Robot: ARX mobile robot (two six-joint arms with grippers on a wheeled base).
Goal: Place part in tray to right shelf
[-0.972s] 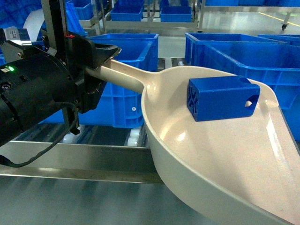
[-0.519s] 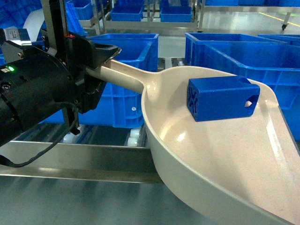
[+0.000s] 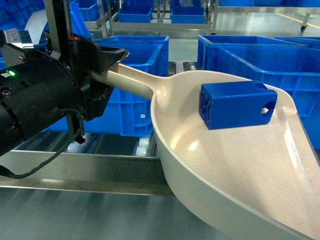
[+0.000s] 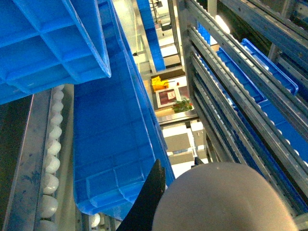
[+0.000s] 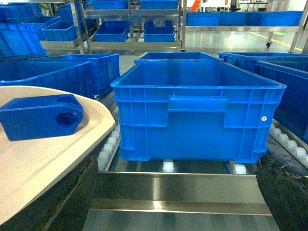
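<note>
Left arm (image 3: 35, 107): bulky matte-black housing, rounded cylindrical body. Small green indicator light (image 3: 11, 74) near top. Thin black cable (image 3: 60, 150) loops beneath. White label (image 3: 15, 36) on upper edge, tiny red mark higher up. Left gripper (image 3: 107, 62): black angular fingers. Right gripper fingers (image 5: 284, 192): black, rough-textured pads at lower frame corners.

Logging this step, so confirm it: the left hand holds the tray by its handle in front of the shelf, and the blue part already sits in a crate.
One thing is wrong: the part is not in a crate. The head view shows it lying in the tray, which the left hand holds by its handle in front of the shelf.
</note>
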